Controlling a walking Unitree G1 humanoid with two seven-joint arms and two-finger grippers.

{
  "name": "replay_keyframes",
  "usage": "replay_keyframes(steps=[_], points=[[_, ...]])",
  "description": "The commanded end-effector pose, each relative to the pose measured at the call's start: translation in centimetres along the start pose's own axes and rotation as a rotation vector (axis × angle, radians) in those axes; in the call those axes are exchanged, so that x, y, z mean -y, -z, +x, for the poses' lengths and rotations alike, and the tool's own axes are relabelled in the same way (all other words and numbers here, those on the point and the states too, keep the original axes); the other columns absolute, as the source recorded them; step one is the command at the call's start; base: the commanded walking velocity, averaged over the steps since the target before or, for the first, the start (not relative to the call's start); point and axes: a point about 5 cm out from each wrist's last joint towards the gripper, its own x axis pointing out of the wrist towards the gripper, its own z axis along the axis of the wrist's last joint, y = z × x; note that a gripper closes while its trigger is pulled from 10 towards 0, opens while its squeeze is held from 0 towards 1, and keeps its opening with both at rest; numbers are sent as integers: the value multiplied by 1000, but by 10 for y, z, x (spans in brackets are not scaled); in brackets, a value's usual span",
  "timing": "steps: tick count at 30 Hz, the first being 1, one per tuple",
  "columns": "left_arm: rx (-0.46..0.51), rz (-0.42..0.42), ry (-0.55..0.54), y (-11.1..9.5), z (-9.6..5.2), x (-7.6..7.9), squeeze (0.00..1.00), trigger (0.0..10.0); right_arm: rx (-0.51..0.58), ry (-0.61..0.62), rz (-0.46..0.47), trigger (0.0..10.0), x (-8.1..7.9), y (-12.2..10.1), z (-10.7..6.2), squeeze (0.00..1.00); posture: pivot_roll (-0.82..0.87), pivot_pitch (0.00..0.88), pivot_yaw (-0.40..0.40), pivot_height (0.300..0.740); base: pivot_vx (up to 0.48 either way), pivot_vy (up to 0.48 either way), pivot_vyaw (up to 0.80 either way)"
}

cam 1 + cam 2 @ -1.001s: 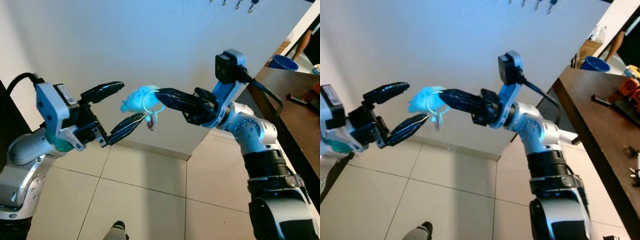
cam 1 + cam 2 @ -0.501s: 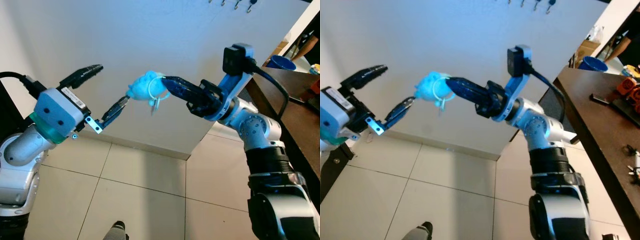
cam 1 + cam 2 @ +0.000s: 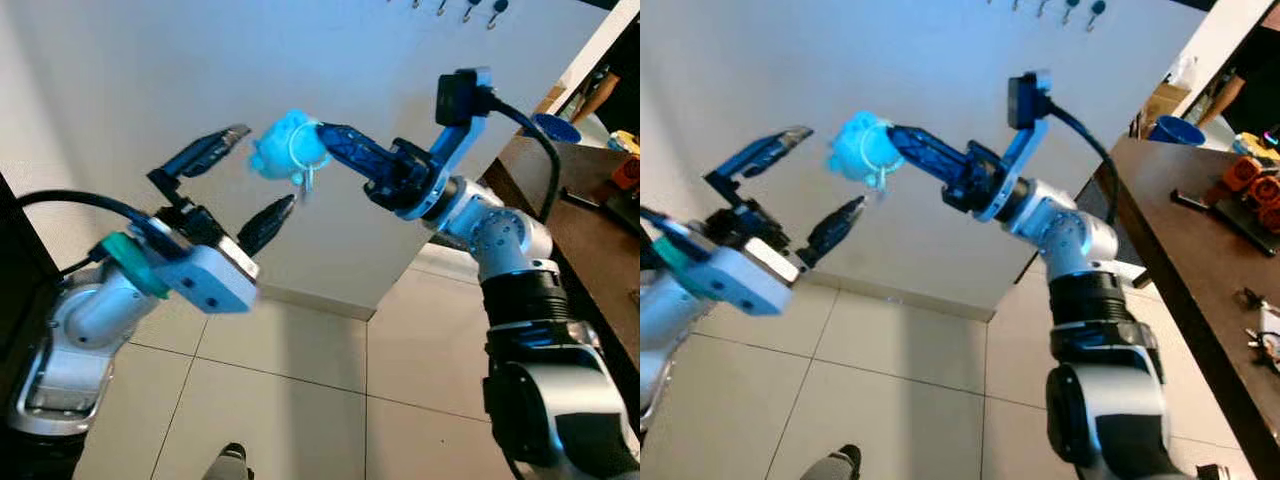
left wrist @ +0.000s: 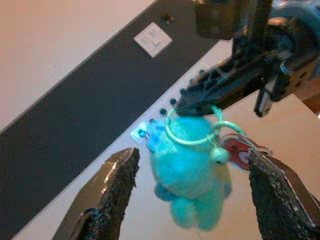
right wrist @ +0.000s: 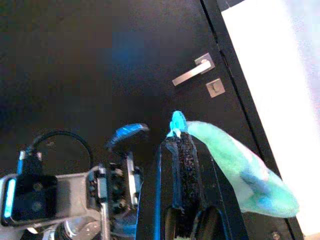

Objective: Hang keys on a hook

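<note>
**Keys held high, hooks not yet reached**

In front of the white wall [image 3: 150, 80], our right gripper [image 3: 318, 135] held the keys [image 3: 300, 178] by their ring. Its two black fingers were closed narrowly on the light green ring [image 4: 192, 131], and a blue plush toy [image 3: 278, 148] hung from the same ring, with a small red tag [image 4: 239, 151] beside it. The keys themselves were small and partly blurred, so we could not count them.

Our left gripper [image 3: 248, 180] stood just beside the toy with its fingers [image 4: 116, 185] spread wide, one on each side of it, touching nothing as far as we could see.

The hooks [image 3: 465, 10] were high on the wall, well apart from the keys and above the right arm.

We judged that the main risk was in the grip: the ring was pinched only at the fingertips, so a quick lift could make it slide or turn, and the toy could swing and hide the ring from the hook. The open left fingers were near enough to knock the toy if that arm moved.
</note>
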Motion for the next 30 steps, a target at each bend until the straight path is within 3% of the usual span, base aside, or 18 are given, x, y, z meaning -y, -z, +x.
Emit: replay_keyframes(steps=[1, 2, 4, 7, 8, 13, 15, 16, 19, 25, 28, 30], points=[[8, -60, -31, 1, 4, 5, 0, 10000, -9, -55, -5, 10000, -6, 1, -3, 0, 265, 3, -117, 740, 0, 0, 0], [8, -60, -31, 1, 4, 5, 0, 10000, -9, -55, -5, 10000, -6, 1, -3, 0, 265, 3, -117, 740, 0, 0, 0], [-14, -230, -139, 9, 2, -1, 0, 10000, -20, -112, -8, 10000, -12, 3, -8, 0, 261, 3, -114, 740, 0, 0, 0], [-20, -277, -166, 11, 1, -3, 0, 10000, -18, -121, -5, 10000, -12, 2, -9, 0, 259, 3, -113, 740, 0, 0, 0], [-24, -328, -165, 14, -3, -5, 0, 10000, -13, -136, -6, 10000, -14, -1, -13, 0, 259, 4, -113, 740, 0, 0, 0], [-28, -373, -151, 18, -10, -10, 0, 10000, -11, -154, -11, 10000, -17, -6, -19, 0, 256, 4, -111, 740, 0, 0, 0], [-9, -455, -144, 18, -14, -13, 0, 10000, -13, -155, -15, 10000, -18, -9, -23, 0, 258, 5, -113, 740, 0, 0, 0], [-9, -455, -144, 18, -14, -13, 0, 10000, -13, -155, -15, 10000, -18, -9, -23, 0, 258, 5, -113, 740, 0, 0, 0], [50, -579, -17, 6, -16, -2, 0, 10000, -21, -159, -16, 10000, -18, -10, -22, 0, 261, 4, -114, 740, 0, 0, 0], [65, -653, 104, 0, -19, 13, 0, 10000, -41, -173, -14, 10000, -19, -9, -21, 0, 262, 5, -115, 740, 0, 0, 0], [96, -759, 206, -7, -24, 20, 0, 10000, -79, -197, -9, 10000, -21, -7, -22, 0, 257, 3, -114, 740, 0, 0, 0], [105, -782, 214, -7, -25, 18, 0, 10000, -105, -213, -5, 10000, -22, -7, -23, 0, 254, 4, -111, 740, 0, 0, 0]])
